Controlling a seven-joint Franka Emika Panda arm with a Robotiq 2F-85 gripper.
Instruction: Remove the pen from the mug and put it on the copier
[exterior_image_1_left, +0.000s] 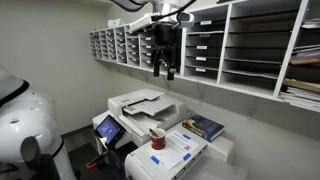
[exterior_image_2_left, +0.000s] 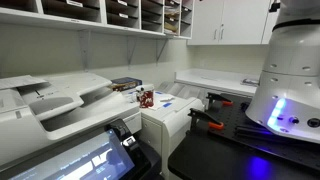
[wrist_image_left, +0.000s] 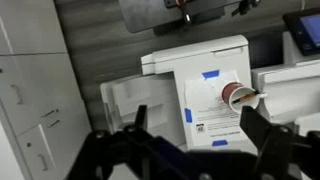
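The pincer (exterior_image_1_left: 166, 70) hangs released, jaws spread wide, high above the copier (exterior_image_1_left: 140, 103). The red mug (exterior_image_1_left: 157, 138) stands on top of the copier.

This is an office copy and mail room. A large white copier (exterior_image_1_left: 140, 103) with a touchscreen panel (exterior_image_1_left: 107, 127) fills the middle, and a bank of white mail-sorting pigeonholes (exterior_image_1_left: 110, 45) lines the wall above it. White shelving bays (exterior_image_1_left: 250, 45) hold dark paper trays and stacked documents (exterior_image_1_left: 302, 92) (piled at the far end), and plain white wall cabinets (exterior_image_2_left: 225, 20) appear in an exterior view.
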